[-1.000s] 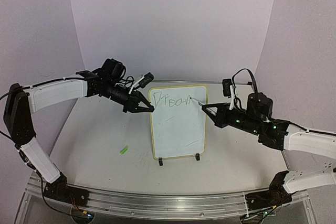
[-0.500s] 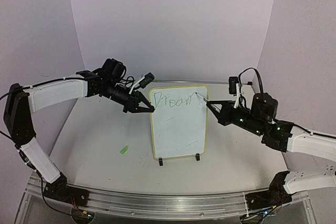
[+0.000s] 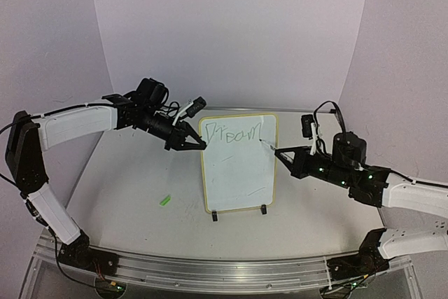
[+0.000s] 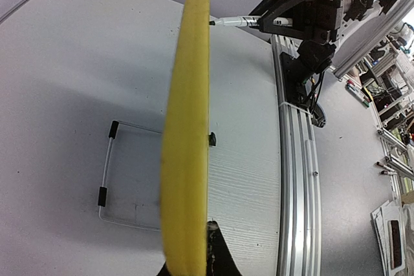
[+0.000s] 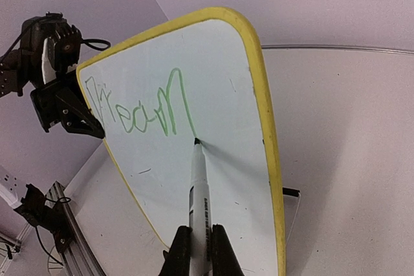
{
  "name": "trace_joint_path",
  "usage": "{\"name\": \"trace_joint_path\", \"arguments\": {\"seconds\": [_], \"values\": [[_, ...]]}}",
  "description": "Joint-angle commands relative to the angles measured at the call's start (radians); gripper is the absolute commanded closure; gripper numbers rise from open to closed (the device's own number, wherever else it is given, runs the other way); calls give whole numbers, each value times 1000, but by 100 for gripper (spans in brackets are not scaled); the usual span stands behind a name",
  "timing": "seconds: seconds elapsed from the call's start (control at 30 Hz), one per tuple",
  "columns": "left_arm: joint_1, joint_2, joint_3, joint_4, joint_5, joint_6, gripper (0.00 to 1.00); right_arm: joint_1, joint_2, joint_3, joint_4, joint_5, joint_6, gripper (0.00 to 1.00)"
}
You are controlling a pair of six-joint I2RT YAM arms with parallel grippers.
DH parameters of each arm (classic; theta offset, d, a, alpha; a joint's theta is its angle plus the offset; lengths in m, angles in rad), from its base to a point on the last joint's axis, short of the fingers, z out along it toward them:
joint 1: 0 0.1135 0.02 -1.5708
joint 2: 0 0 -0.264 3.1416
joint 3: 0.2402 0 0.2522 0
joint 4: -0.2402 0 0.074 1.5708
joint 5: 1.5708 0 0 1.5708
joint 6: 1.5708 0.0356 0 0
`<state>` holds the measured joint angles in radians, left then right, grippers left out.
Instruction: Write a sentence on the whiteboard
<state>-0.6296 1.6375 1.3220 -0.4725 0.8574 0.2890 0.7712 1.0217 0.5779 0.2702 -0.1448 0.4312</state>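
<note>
Top external view: the whiteboard [image 3: 238, 180] stands upright on the table [image 3: 140, 194], on its black clip feet [image 3: 214, 216]. The left gripper [image 3: 196, 145] is clamped on its upper left edge. The right gripper [image 3: 283, 154] is closed on a marker [image 3: 269, 146].

Left wrist view: the board's yellow rim runs edge-on through the centre.

Right wrist view: the marker tip touches the board just below the green sentence [image 5: 139, 111], which reads "Dream".
</note>
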Motion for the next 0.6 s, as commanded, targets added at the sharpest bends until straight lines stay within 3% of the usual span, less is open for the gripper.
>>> {"name": "trace_joint_path", "arguments": {"seconds": [0.0,0.27,0.57], "values": [[-51,67,-19,-100,-84,48,100,-7,-26,-18,-39,26,20,100],[-51,67,-18,-101,-85,48,100,-7,-136,-5,-2,-7,26,100],[-51,64,-20,-103,-89,49,100,-7,-83,17,15,47,-11,100]]}}
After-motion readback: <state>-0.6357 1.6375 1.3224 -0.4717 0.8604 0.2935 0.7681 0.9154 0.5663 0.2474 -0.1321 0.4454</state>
